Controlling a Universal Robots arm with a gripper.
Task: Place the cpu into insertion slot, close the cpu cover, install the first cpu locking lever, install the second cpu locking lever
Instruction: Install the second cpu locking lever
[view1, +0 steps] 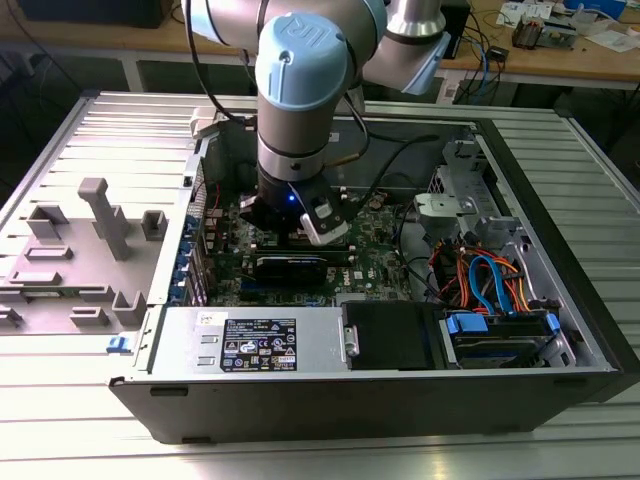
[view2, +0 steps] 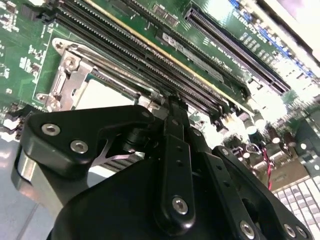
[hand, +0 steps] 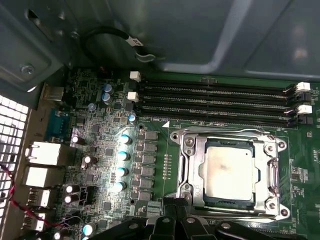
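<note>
In the first wrist view the cpu (hand: 230, 170), a square chip with a dull silver top, lies in the insertion slot (hand: 186, 144). The cpu cover (hand: 200, 167), a silver frame, lies down flat around it. Thin metal levers run along the socket's edges; whether they are latched I cannot tell. My gripper (hand: 172, 204) is shut with its black fingertips at one corner of the socket and nothing seen between them. The second wrist view has the gripper (view2: 172, 102) just above the board beside the socket frame (view2: 67, 80). In the exterior view the arm reaches down into the open computer case, gripper (view1: 300, 215) low over the motherboard.
Long black memory slots (hand: 215, 100) run beside the socket. A long black card (view1: 300, 265) lies in front of the gripper. The power supply (view1: 255, 340) and a drive bay with blue and orange cables (view1: 490, 285) fill the case front. A grey fixture (view1: 100, 215) stands on the table at the exterior view's left.
</note>
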